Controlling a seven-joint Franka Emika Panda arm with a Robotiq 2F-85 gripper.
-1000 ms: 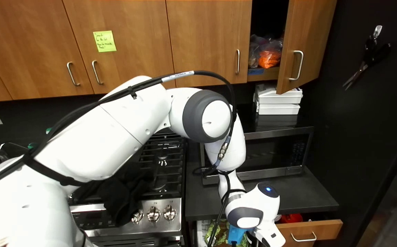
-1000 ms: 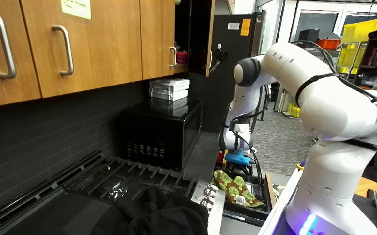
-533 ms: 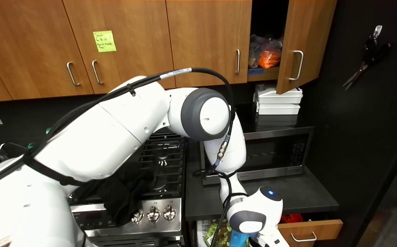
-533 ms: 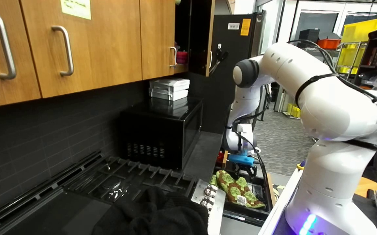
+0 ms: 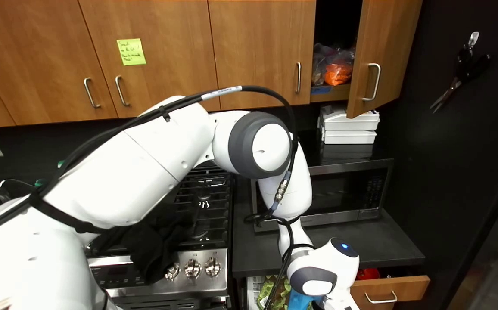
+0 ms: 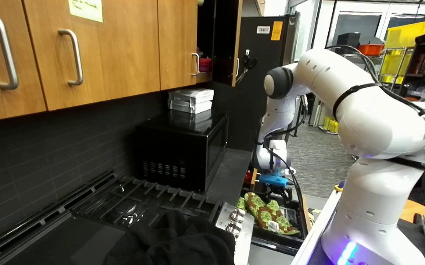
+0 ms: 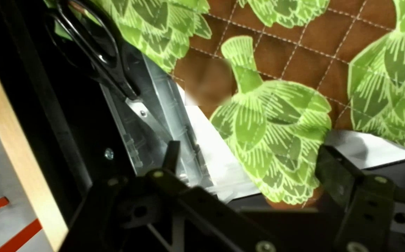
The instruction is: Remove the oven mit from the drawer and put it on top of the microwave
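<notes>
We report one pincer point(image 7: 250, 155), its two fingers point(image 7: 339, 171) spread over one oven mit point(image 7: 276, 115); the arm's wrist point(image 5: 335, 262) has moved slightly rightward in both exterior views since a second ago. The oven mit, quilted brown with leafy green motifs and pale stitching, lies in the drawer point(image 7: 20, 150) near one pair of scissors point(image 7: 127, 89). Farther back, we count one microwave point(image 6: 182, 150) carrying two white boxes point(image 6: 197, 96).
</notes>
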